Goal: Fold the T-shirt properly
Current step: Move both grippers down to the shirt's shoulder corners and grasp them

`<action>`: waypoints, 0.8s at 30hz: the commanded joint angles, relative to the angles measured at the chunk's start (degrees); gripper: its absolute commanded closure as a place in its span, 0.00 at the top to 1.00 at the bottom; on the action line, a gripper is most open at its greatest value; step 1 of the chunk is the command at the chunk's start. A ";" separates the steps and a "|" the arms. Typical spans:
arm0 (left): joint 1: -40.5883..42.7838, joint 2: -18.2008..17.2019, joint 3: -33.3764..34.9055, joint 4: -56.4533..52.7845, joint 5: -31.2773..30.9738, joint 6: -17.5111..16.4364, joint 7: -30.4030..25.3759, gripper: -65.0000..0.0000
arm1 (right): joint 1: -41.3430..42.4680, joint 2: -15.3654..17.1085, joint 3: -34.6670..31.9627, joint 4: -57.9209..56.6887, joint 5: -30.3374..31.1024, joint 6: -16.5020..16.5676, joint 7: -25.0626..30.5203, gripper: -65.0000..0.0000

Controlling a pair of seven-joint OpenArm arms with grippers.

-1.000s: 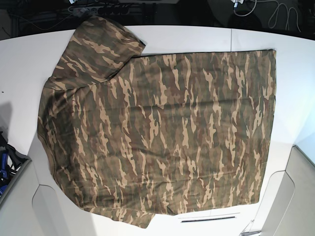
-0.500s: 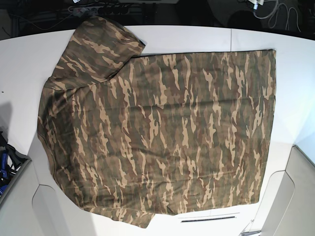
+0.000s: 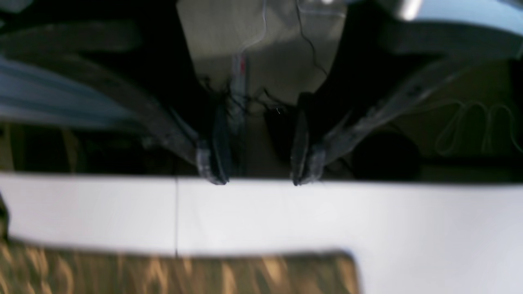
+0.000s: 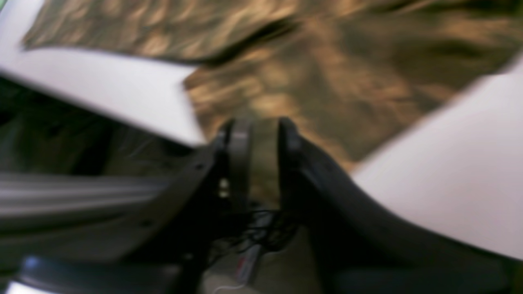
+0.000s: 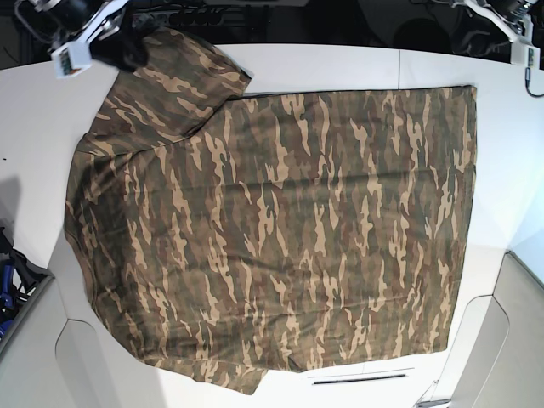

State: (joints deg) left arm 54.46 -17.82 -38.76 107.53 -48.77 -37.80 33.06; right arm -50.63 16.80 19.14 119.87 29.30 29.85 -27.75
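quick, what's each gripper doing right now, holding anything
Left gripper: open, fingers apart above the white table, holding nothing.
Right gripper: partly open, empty, over the edge of the camouflage-print fabric T-shirt.

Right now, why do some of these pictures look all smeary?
Both wrist views are blurred: in the left wrist view the left gripper and the shirt smear; in the right wrist view the right gripper and the camouflage streak. The base view is sharp except for the moving grippers, with the table brightly lit.
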 commanded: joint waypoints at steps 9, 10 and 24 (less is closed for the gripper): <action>-3.41 -0.83 -2.05 0.79 -0.74 -0.79 -0.74 0.58 | 5.40 0.33 6.78 -4.50 1.77 -9.16 -2.23 0.49; -3.69 -1.11 -2.05 0.74 -0.74 -0.79 -0.70 0.58 | 6.01 0.35 6.73 -5.70 1.79 -9.16 -2.38 0.50; -9.99 -6.40 -2.03 -5.42 -0.70 2.62 -0.87 0.69 | 14.08 -1.68 5.42 -22.25 13.18 -0.42 -9.81 0.51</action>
State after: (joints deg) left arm 44.05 -23.33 -40.21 101.47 -48.62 -35.00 33.26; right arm -36.16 14.83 24.40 97.21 42.11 29.12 -37.41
